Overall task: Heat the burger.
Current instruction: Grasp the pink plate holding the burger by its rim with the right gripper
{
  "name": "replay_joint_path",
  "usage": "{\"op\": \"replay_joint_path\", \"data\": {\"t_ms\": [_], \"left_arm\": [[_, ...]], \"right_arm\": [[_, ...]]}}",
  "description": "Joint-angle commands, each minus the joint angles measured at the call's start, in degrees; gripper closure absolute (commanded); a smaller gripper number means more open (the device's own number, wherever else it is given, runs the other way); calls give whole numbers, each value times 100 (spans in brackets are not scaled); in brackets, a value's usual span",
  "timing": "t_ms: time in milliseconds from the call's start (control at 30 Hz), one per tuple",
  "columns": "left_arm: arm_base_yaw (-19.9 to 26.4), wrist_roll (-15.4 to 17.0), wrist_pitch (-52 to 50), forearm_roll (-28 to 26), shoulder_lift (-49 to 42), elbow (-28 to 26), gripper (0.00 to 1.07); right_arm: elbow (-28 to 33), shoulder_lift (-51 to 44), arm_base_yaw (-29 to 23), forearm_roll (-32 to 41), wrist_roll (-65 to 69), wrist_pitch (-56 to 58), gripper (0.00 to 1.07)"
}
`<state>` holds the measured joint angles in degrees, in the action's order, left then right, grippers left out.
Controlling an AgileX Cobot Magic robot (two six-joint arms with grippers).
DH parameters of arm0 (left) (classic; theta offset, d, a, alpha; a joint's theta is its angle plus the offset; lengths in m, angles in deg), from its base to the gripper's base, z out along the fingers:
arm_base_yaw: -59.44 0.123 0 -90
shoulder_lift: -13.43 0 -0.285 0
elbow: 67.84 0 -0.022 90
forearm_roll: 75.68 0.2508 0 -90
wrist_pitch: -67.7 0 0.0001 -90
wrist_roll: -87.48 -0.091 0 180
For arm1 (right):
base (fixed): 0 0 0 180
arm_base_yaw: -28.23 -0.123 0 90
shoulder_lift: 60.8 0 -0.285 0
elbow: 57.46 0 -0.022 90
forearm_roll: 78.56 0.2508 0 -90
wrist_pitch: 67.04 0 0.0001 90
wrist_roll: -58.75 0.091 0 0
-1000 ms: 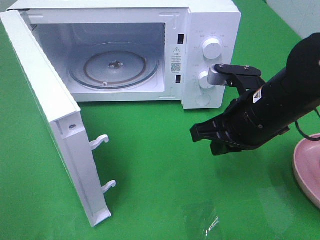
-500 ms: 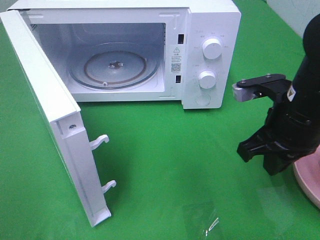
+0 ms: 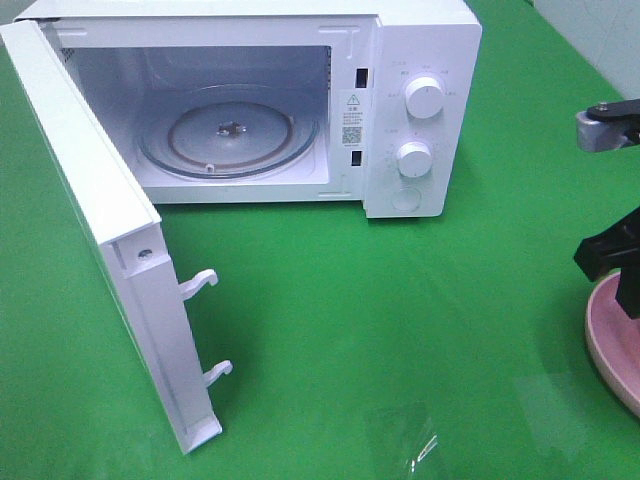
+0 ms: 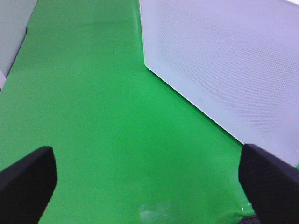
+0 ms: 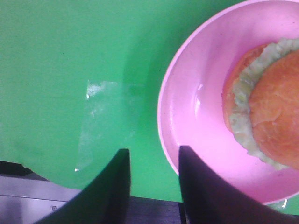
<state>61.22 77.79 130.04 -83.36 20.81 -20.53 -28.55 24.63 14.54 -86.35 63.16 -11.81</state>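
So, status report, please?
Left end effector open, empty. Right end effector open, at pink plate rim. Burger on it, untouched. Microwave door open, nothing blocking.

A bright green tabletop (image 3: 330,300) is spread across the view. A pale whitish surface (image 3: 612,28) is seen at two o'clock; glare is reflected at six o'clock.

From the high camera, the right gripper (image 3: 612,262) is cropped by the edge at three o'clock, only partly in frame; the pink plate (image 3: 598,345) is cut at four o'clock, its burger (image 5: 275,102) out of that view; the right wrist view crops both burger and plate; the microwave (image 3: 420,60) panel lettering is too small to read; the left gripper (image 4: 147,156) shows only two blurred fingertips (image 4: 28,179); the microwave door (image 4: 224,60) runs out of frame.
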Motion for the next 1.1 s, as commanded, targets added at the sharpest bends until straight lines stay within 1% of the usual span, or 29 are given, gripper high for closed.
{"op": "replay_joint_path", "data": {"t_ms": [33,67,100,133,167,200,233,400,533,667,833,900,1100], "left_arm": [[-23,0,-92,-29,-92,17,9],[-23,0,-92,-29,-92,17,9],[-23,0,-92,-29,-92,17,9],[-23,0,-92,-29,-92,17,9],[-23,0,-92,-29,-92,17,9],[-23,0,-92,-29,-92,17,9],[-23,0,-92,-29,-92,17,9],[-23,0,-92,-29,-92,17,9],[-23,0,-92,-29,-92,17,9],[-23,0,-92,-29,-92,17,9],[-23,0,-92,-29,-92,17,9],[-23,0,-92,-29,-92,17,9],[-23,0,-92,-29,-92,17,9]], "right_arm": [[115,-34,40,-115,-97,69,50],[206,-34,40,-218,-103,29,34],[206,-34,40,-218,-103,29,34],[275,-34,40,-304,-97,-46,19],[315,-34,40,-372,-34,-189,10],[315,-34,40,-372,-34,-189,10],[344,-34,40,-378,6,-264,8],[453,-29,40,-372,0,-498,9],[814,-6,40,-361,6,-1008,11],[945,201,40,-355,23,-1232,12],[980,435,40,-355,29,-1381,13],[980,739,40,-355,63,-1536,15],[980,1129,40,-367,132,-1874,18]]}}
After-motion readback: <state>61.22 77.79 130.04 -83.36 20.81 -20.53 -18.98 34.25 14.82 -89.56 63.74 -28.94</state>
